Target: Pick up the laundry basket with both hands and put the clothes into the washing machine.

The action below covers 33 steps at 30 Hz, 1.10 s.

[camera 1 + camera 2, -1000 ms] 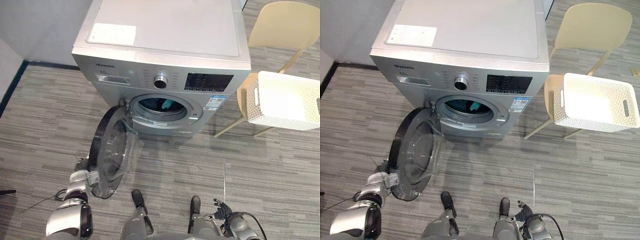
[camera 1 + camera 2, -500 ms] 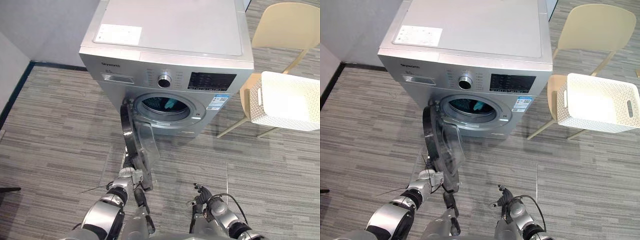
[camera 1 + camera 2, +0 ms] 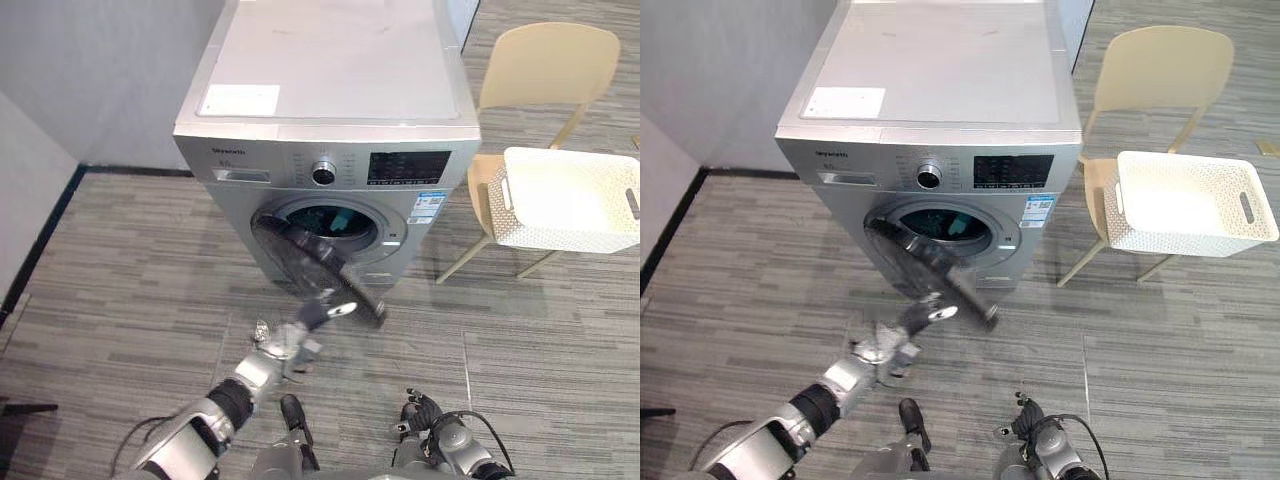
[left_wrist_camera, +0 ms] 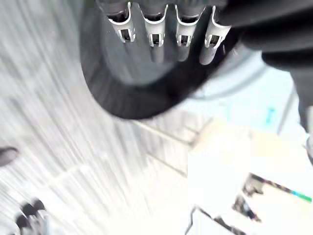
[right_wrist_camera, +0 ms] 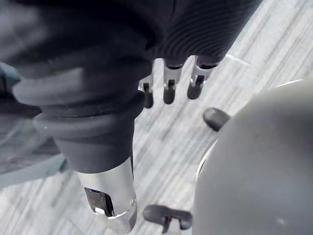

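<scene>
Door (image 3: 320, 270) of the washing machine (image 3: 330, 110) has swung a long way since 1 s ago: it stood wide open to the left then, edge-on at 0.5 s, and now sits tilted across the front, covering the lower part of the opening but not latched. The camera has shifted too, so the machine sits more central in the head views.

My left hand (image 3: 283, 345) has followed the door round and is now just below its lower edge. In the left wrist view the fingers (image 4: 154, 34) are straight, in a row against the dark door rim. It's an open hand, pushing, w/ nothing gripped.

My right hand (image 3: 425, 415) hangs low near the bottom of the head views, well apart from the machine. In the right wrist view its fingers (image 5: 168, 90) look relaxed over the grey striped floor (image 3: 120, 260), thumb apart, holding nothing.

The clothes (image 3: 338, 215) are inside the drum: dark and teal cloth shows through the gap above the door.

The white laundry basket (image 3: 560, 235) sits on the seat of the cream chair (image 3: 545, 65), to the right of the machine and just beside it. Neither hand is near it.
</scene>
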Tool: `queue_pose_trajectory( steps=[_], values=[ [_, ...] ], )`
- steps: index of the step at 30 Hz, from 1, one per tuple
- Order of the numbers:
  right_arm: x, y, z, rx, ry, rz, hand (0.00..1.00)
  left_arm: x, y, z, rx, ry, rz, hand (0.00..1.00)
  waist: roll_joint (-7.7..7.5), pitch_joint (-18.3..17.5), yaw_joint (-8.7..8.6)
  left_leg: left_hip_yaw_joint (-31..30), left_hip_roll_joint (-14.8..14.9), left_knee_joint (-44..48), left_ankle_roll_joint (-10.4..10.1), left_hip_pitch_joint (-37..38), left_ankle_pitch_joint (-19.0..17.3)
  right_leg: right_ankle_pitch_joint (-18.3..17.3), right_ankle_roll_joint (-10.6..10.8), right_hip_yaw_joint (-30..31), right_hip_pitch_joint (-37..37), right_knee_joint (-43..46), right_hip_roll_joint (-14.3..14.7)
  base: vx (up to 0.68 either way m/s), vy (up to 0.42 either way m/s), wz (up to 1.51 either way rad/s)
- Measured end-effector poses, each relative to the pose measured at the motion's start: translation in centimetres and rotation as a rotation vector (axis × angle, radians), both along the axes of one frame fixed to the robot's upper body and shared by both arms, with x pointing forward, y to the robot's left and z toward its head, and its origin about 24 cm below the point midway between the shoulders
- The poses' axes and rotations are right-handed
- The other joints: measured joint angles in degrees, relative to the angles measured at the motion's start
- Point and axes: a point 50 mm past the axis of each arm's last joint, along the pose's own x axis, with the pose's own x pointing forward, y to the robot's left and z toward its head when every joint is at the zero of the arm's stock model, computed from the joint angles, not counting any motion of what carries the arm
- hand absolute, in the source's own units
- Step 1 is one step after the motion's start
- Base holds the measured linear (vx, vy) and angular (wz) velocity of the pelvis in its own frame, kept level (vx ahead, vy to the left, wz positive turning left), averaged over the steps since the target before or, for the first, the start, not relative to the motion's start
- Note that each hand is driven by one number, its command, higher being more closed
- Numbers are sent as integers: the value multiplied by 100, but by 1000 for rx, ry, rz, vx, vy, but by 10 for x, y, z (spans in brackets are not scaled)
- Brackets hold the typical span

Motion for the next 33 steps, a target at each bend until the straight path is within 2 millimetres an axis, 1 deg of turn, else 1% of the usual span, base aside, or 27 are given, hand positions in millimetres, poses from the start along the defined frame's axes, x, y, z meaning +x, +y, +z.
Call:
queue_pose_trajectory(
  steps=[1,2,3,6,9,11,12,15,18,20,21,23,25,26,28,29,30,31,32,33],
  values=[
    [0,0,0,0,-2,-1,0,1,-13,9,-25,-31,-36,0,28,-19,-11,-17,7,-6,-6,1,-3,5,-28,-32,27,-38,8,-107,26,2],
    [1,-1,0,0,-1,-6,0,3,-25,21,-49,-82,-65,0,70,-60,-49,-47,27,-8,-6,5,-2,6,-32,-68,51,-86,35,-94,18,-1],
    [1,-1,0,-1,-2,-7,0,4,-26,26,-54,-100,-69,0,85,-73,-65,-58,34,-9,-7,16,-3,7,-35,-71,65,-99,45,-90,12,-8],
    [-3,-3,-1,0,7,-17,0,5,-30,40,-84,-156,-88,0,206,-183,-76,-107,59,-10,-8,36,-4,24,-62,-189,210,-272,87,-8,-2,1],
    [-7,-3,-2,0,17,-18,0,0,-41,50,-126,-180,-138,0,225,-246,-83,-299,23,-10,-8,38,-4,35,-82,-359,386,-361,86,45,-3,31],
    [-7,-1,-3,1,20,-15,0,-4,-46,52,-144,-178,-170,0,204,-275,-81,-379,12,-10,-8,46,-4,54,-135,-437,461,-362,86,87,-3,28],
    [-8,3,-3,10,22,-11,0,-6,-49,51,-148,-173,-191,0,181,-302,-58,-399,15,-11,-9,47,-6,33,-173,-484,480,-359,92,97,-6,16],
    [-6,11,-3,28,17,10,0,-11,-52,54,-131,-205,-230,0,138,-329,-22,-415,19,-9,27,54,18,27,-191,-508,520,-361,106,111,-18,2],
    [-7,14,-3,29,19,27,0,-20,-43,51,-77,-251,-258,0,119,-336,-13,-403,37,-2,27,126,18,27,-192,-530,573,-365,122,125,-26,-8],
    [-7,12,-3,26,13,31,0,-34,-28,37,-48,-224,-273,0,116,-337,-16,-394,70,16,24,178,16,12,-216,-535,602,-371,151,91,-34,-13],
    [-8,11,-3,24,15,30,0,-37,-21,31,-42,-201,-261,0,112,-335,-15,-392,85,17,23,195,15,10,-221,-537,612,-372,165,57,-34,-7],
    [-13,7,-5,20,27,19,0,-53,-1,7,-46,-101,-183,0,84,-327,2,-404,127,-11,6,284,3,-27,-279,-560,698,-391,214,21,-36,-3],
    [-15,3,-5,18,29,-2,0,-59,14,-9,-2,-61,-122,0,83,-326,38,-477,137,-12,-26,299,-20,-50,-299,-622,758,-444,237,-34,-24,18],
    [-17,0,-5,19,29,-30,0,-63,33,-33,55,18,-20,0,68,-316,47,-695,139,-13,-31,296,-25,-108,-270,-808,863,-454,255,-49,-22,43],
    [-18,-2,-6,20,31,-46,0,-68,50,-51,102,86,72,0,38,-299,64,-877,140,-12,-31,294,-25,-160,-262,-987,969,-446,272,-46,-14,55],
    [-19,-1,-6,26,33,-56,0,-75,69,-67,156,150,165,0,-16,-278,78,-1079,126,-10,-31,269,-22,-231,-201,-1196,1072,-421,278,-51,-14,80],
    [-21,-1,-7,32,36,-63,0,-83,89,-77,209,192,250,0,-71,-294,125,-1292,108,-6,-32,188,-18,-286,-207,-1397,1113,-377,288,-45,-13,86],
    [-22,-1,-7,37,34,-76,0,-88,99,-82,235,214,289,0,-100,-291,169,-1387,95,20,-37,140,-14,-325,-181,-1519,1133,-343,286,-11,-11,110],
    [-25,-2,-8,46,39,-107,0,-98,120,-90,286,251,390,0,-188,-302,282,-1690,19,35,-27,-1,22,-394,-147,-1844,1204,-286,273,17,-3,101],
    [-27,-2,-9,47,45,-114,0,-103,128,-93,300,270,429,0,-215,-299,334,-1811,-13,38,-11,-61,42,-430,-146,-1992,1238,-240,264,50,10,140]
  ],
)
